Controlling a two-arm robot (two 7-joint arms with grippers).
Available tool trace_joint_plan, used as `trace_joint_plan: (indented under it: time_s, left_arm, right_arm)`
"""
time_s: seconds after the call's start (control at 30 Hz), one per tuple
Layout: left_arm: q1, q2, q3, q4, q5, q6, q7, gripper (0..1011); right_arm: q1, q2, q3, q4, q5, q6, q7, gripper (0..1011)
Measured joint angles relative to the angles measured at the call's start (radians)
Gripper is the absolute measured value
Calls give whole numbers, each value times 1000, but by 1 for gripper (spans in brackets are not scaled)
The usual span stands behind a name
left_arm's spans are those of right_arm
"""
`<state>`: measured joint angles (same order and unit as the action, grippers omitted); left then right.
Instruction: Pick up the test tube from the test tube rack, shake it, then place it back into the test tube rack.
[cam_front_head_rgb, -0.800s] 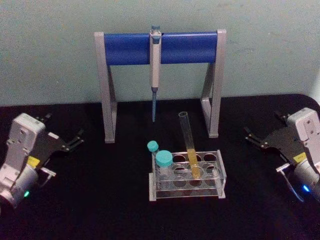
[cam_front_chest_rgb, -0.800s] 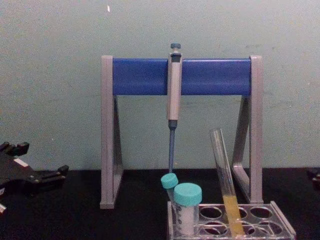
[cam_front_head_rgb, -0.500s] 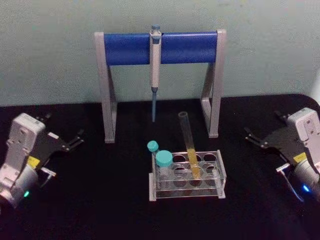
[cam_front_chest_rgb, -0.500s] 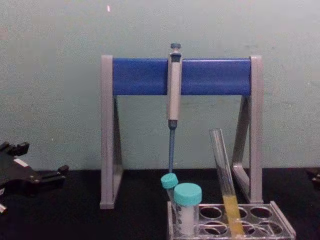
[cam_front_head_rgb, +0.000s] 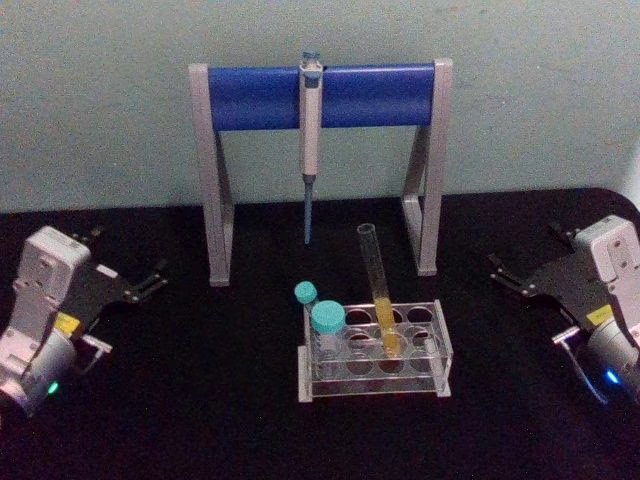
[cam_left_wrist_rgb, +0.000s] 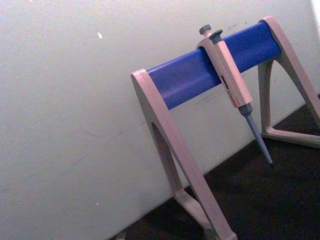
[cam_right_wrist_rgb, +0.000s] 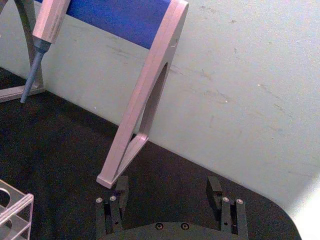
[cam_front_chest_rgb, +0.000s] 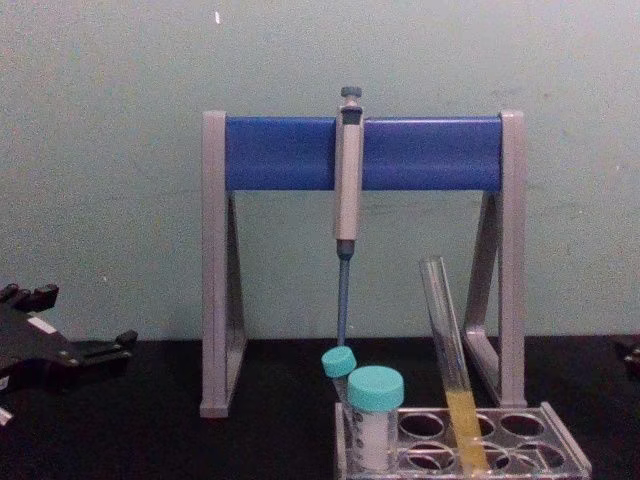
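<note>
The test tube (cam_front_chest_rgb: 447, 350) leans in the test tube rack (cam_front_chest_rgb: 572, 452) before the pipette stand (cam_front_chest_rgb: 215, 270).
Yellow liquid fills its lower part; teal-capped tubes (cam_front_chest_rgb: 376, 400) stand left of it; left gripper (cam_front_chest_rgb: 85, 320) at the edge.

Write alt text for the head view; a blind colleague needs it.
A capless test tube of yellow-orange liquid leans in a test tube rack beside two teal-capped tubes on a black table. The left gripper and right gripper sit open at either side; a pipette hangs on a stand behind.
</note>
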<state>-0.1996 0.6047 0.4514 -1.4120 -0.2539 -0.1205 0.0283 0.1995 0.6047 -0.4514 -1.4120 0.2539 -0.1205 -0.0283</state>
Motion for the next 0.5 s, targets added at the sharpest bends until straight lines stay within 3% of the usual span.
trace_joint_plan:
  time_s: [0.5]
  left_arm:
    - [0, 0, 0, 0, 0, 0, 0, 1001]
  right_arm:
    - [0, 0, 0, 0, 0, 0, 0, 1000]
